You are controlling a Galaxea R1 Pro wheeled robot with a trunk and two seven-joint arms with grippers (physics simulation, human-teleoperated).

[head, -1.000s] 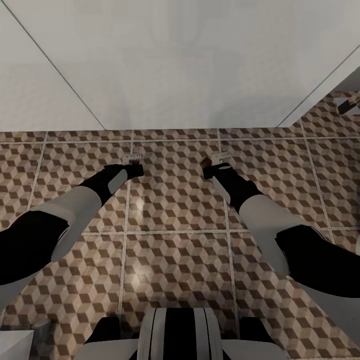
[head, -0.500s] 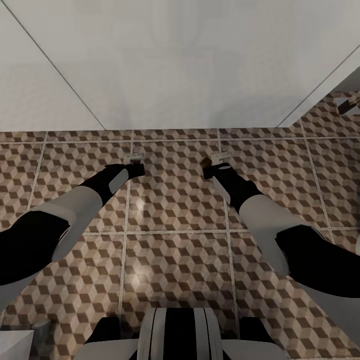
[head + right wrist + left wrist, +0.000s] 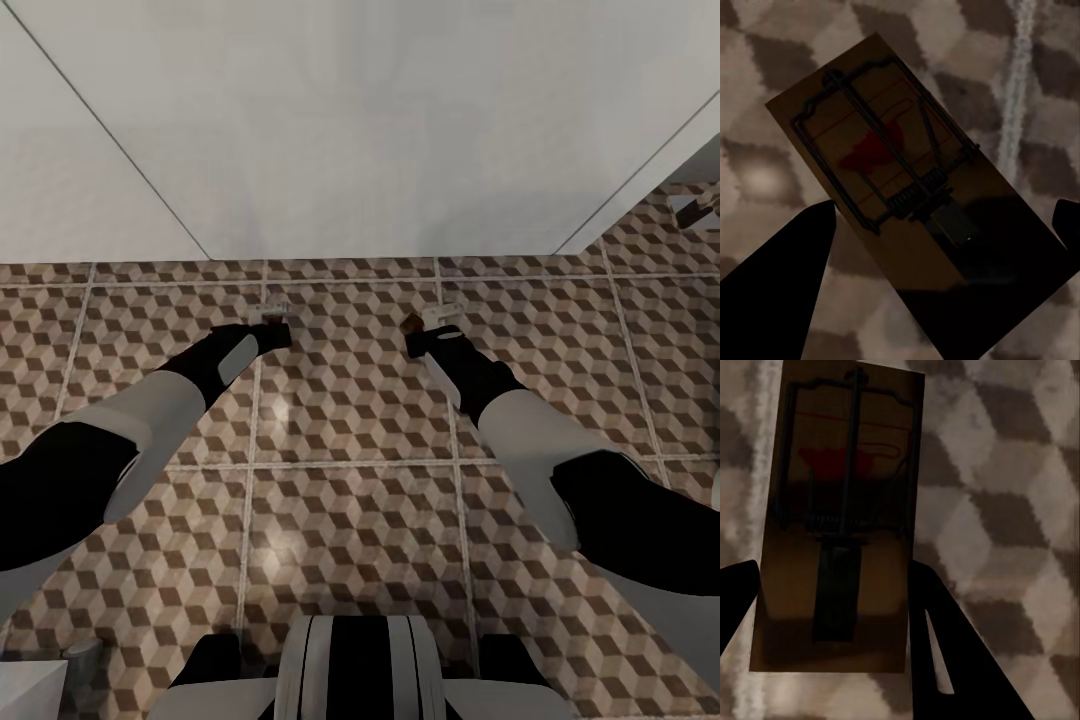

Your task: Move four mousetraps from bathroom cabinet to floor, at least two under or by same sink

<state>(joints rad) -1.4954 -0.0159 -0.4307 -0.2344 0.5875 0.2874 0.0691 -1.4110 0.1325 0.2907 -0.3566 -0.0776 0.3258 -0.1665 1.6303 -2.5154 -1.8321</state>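
Observation:
Two mousetraps are held above the cube-patterned bathroom floor (image 3: 350, 420). In the left wrist view a tan mousetrap (image 3: 840, 472) with black wire and a red spot sits between the fingers of my left gripper (image 3: 832, 566), which press on its long sides. In the right wrist view a second mousetrap (image 3: 885, 150) is held diagonally above the tiles, and my right gripper (image 3: 945, 210) grips it with a finger against each side. From the head, both the left gripper (image 3: 272, 318) and the right gripper (image 3: 432, 318) are low at the floor, just before a big white boxy surface (image 3: 380, 130), apparently the sink's front. The cabinet is out of view.
Open tiled floor stretches between my arms and back to my base (image 3: 350, 670). A small dark object (image 3: 695, 210) lies on the floor at the far right. A white unit's corner (image 3: 30, 690) and a small grey cylinder (image 3: 85, 655) sit at the lower left.
My left gripper has edged slightly forward toward the white surface. The right arm and the camera have not moved.

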